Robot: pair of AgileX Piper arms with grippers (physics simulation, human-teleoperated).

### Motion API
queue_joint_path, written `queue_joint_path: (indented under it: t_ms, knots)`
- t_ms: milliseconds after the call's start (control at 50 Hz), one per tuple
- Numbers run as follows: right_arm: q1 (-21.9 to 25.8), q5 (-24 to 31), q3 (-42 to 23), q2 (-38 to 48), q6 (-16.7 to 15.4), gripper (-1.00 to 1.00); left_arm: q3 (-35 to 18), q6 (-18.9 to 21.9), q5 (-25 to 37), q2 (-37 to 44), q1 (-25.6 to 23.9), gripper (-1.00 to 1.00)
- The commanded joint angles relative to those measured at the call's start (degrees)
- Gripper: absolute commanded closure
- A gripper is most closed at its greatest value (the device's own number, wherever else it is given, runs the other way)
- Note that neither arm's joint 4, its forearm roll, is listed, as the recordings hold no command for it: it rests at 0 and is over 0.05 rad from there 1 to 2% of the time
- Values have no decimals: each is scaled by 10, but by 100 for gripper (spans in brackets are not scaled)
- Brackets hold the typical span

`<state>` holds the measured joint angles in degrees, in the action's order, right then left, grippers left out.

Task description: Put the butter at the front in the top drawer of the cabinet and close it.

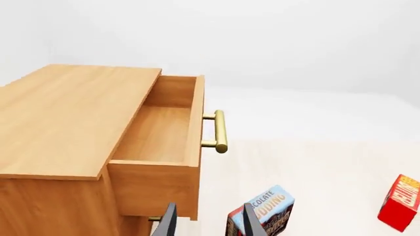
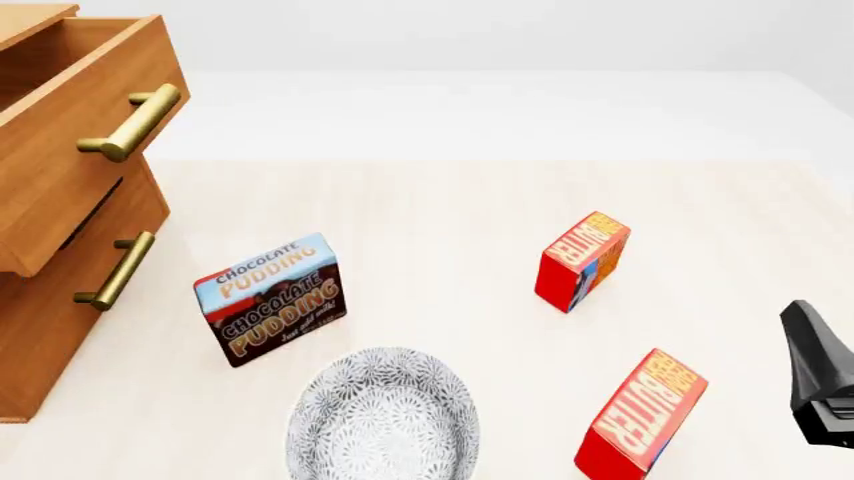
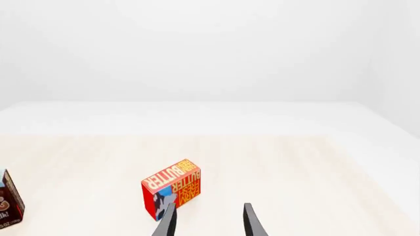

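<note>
Two butter cartons stand on the table in the front view. The butter at the front is nearest me at the right, and the other carton is farther back. The cabinet is at the left, its top drawer pulled out. The drawer is empty inside, with its brass handle facing the table. My left gripper hovers open in front of the drawer, holding nothing. My right gripper is open and empty, with one butter carton just beyond its fingers. It shows at the right edge of the front view.
A Chocolate Pudding box stands between the cabinet and the cartons. A patterned grey bowl sits at the front edge, left of the front butter. The lower drawer is shut, and its handle sticks out.
</note>
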<state>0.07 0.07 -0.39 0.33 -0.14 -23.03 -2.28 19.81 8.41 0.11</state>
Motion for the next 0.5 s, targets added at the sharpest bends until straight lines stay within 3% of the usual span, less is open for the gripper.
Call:
queue_joint_path:
  t_ms: [20,280,320,500]
  knots:
    - [0,-1,1,0,0,-100,-104,-6,70,67,-4,-100]
    - [0,-1,1,0,0,-100,-203,-13,159,120,19,-100]
    - [0,-1,1,0,1,-100,-224,3,178,129,28,-100]
    - [0,-1,1,0,1,-100,-285,-25,226,166,3,-100]
